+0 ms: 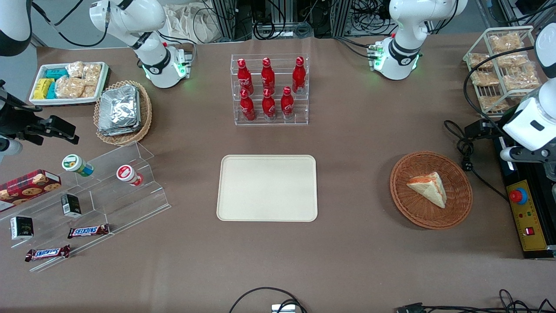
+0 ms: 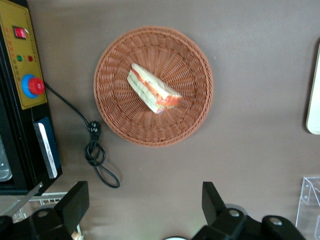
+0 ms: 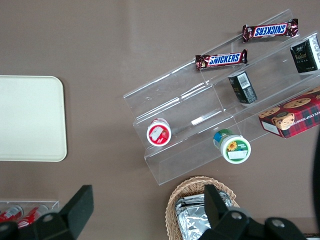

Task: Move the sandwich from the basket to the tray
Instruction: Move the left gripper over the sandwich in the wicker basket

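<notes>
The sandwich (image 1: 428, 189) (image 2: 152, 90), a white bread wedge with orange-red and green filling, lies on its side in the round reddish-brown wicker basket (image 1: 404, 206) (image 2: 112, 120). The cream tray (image 1: 267, 188) (image 2: 315, 100) sits bare at the table's middle, beside the basket toward the parked arm's end. My gripper (image 2: 145, 202) hangs high over the brown table, a little farther from the front camera than the basket. It is open, its two black fingers (image 2: 75, 200) spread wide with nothing between them and well apart from the sandwich.
A yellow control box with a red button (image 1: 525, 213) (image 2: 30, 85) and a coiled black cable (image 1: 467, 161) (image 2: 95, 150) lie beside the basket at the working arm's end. A clear rack of red bottles (image 1: 269, 89) stands farther from the front camera than the tray.
</notes>
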Available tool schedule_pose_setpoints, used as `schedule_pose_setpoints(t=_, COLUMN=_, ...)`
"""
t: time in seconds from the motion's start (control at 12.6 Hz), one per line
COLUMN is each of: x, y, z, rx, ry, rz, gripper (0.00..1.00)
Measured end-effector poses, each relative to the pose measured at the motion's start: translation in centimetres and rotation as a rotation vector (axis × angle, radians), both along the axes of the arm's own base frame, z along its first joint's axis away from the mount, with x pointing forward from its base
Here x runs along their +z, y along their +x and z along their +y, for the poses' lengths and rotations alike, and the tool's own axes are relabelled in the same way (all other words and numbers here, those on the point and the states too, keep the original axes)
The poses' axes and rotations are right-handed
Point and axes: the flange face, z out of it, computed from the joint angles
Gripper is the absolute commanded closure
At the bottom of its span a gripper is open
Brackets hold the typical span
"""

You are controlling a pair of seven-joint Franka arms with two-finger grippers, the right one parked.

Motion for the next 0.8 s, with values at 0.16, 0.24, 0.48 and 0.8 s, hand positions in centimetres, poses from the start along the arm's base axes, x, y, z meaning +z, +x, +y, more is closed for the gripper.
schedule_pose_setpoints(t=0.16, x=-0.5, y=0.0, z=-0.2, rx=-0.003, ry=0.0, rz=0.021, gripper=0.0)
schedule_pose_setpoints(t=0.24, x=-0.7, y=0.1, z=-0.2, rx=-0.003, ry=-0.001, rz=0.026, gripper=0.0)
schedule_pose_setpoints(t=0.48, x=-2.0, y=0.2, z=0.2, rx=0.055, ry=0.008, rz=0.062, gripper=0.0)
schedule_pose_setpoints(t=0.8, x=-6.8, y=0.6, z=0.2, rx=0.232, ry=0.039, rz=0.063, gripper=0.0)
